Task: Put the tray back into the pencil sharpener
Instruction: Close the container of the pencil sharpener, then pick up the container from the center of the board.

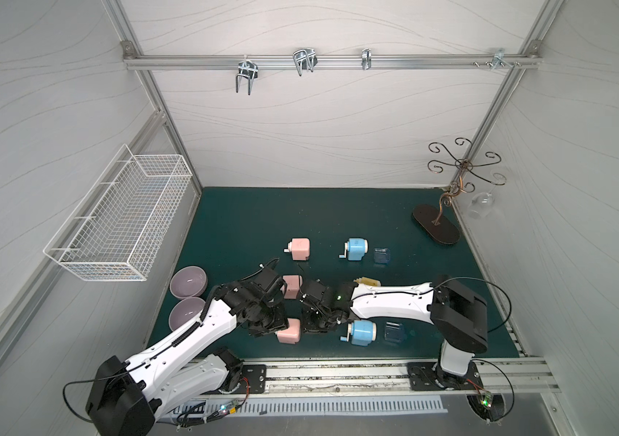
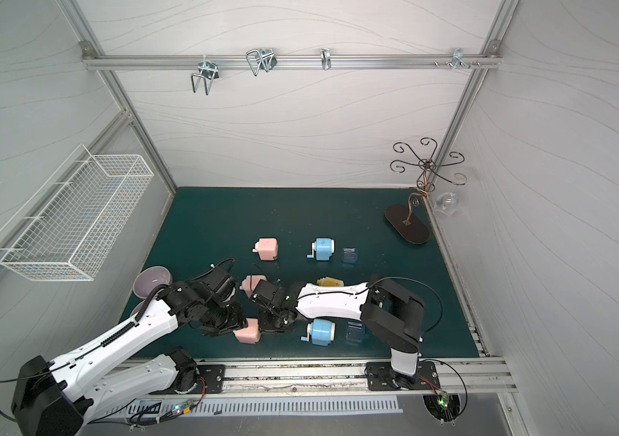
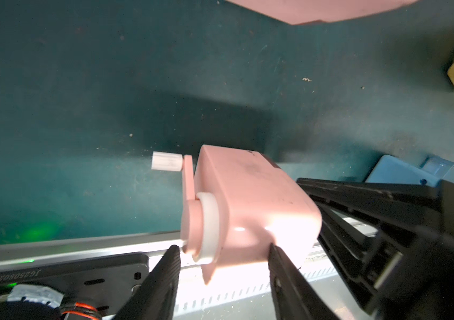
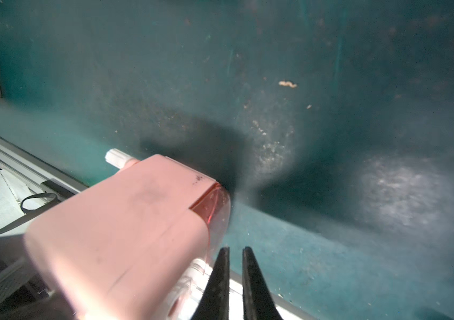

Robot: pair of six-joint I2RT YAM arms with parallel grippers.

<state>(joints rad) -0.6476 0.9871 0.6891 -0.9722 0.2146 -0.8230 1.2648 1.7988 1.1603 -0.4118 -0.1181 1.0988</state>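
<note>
A pink pencil sharpener [image 1: 288,331] with a white-knobbed crank lies near the table's front edge between both grippers. Its clear reddish tray [image 4: 214,203] sits inside the sharpener's [image 4: 126,230] end, sticking out a little beyond the body. My left gripper [image 3: 223,246] is open, with one finger [image 3: 165,277] by the crank hub and the other against the sharpener's [image 3: 250,199] body. My right gripper [image 4: 235,249] stands just beside the tray end, its jaws a narrow slit apart with nothing between them. In both top views the two grippers [image 1: 277,327] [image 2: 262,324] flank the sharpener [image 2: 247,334].
Two more pink sharpeners [image 1: 299,248] [image 1: 293,287], two blue ones [image 1: 355,249] [image 1: 362,332] with clear blue trays [image 1: 381,255] [image 1: 393,332] beside them, a yellow object [image 1: 368,281], two purple bowls [image 1: 188,282], a wire basket [image 1: 119,215] on the left wall, a metal stand [image 1: 436,224].
</note>
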